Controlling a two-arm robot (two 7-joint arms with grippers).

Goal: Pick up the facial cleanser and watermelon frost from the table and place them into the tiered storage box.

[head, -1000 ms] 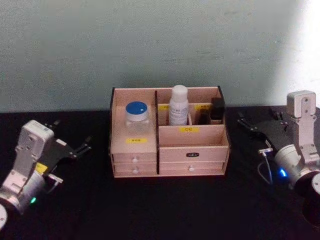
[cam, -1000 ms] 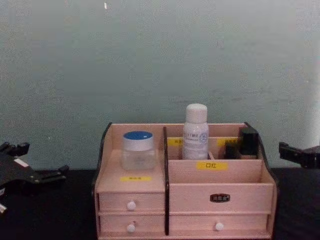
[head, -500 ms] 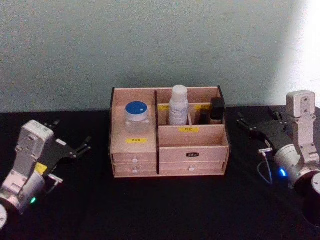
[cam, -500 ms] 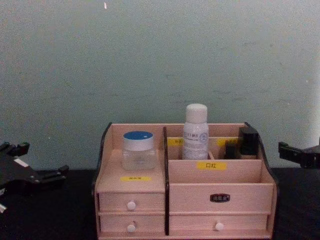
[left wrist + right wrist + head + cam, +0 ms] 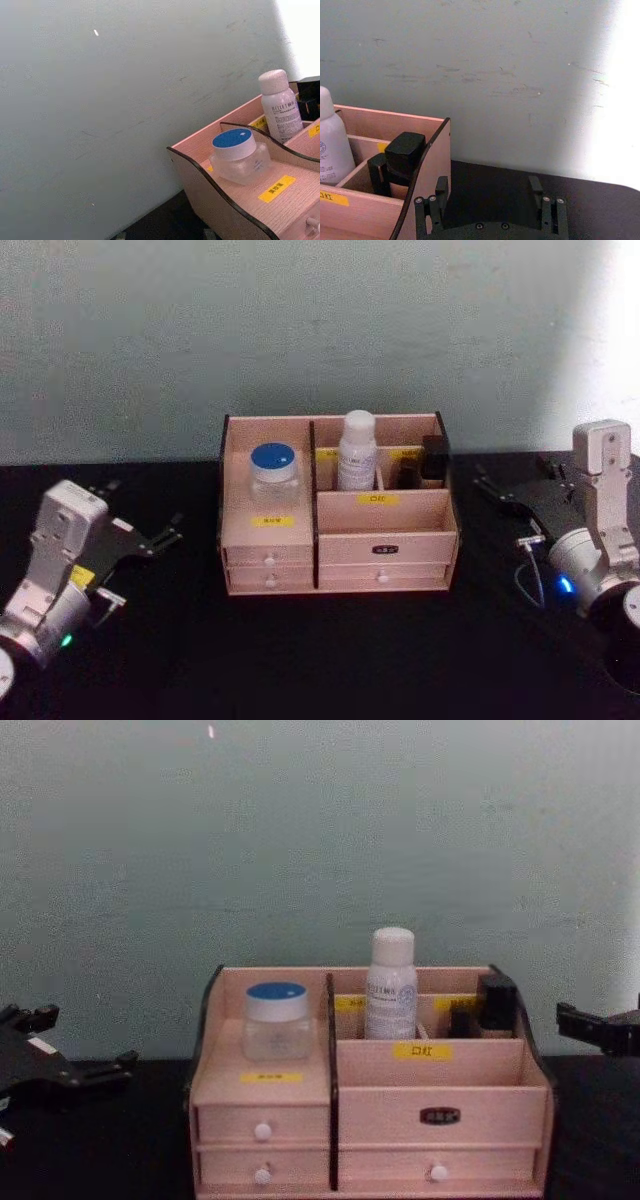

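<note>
The tiered storage box (image 5: 380,512) stands mid-table, wooden with dark side edges. A clear jar with a blue lid (image 5: 273,472) sits in its left compartment (image 5: 275,1021) (image 5: 239,156). A white bottle (image 5: 357,450) stands in a rear compartment (image 5: 391,984) (image 5: 279,105). I cannot tell which of these is the facial cleanser or the watermelon frost. My left gripper (image 5: 145,508) (image 5: 85,1038) rests open and empty left of the box. My right gripper (image 5: 512,482) is open and empty right of the box (image 5: 487,197).
A black capped item (image 5: 434,459) stands in the box's rear right compartment (image 5: 402,150). The tabletop (image 5: 330,650) is black, with a pale wall close behind the box. Drawers with white knobs (image 5: 263,1131) face me.
</note>
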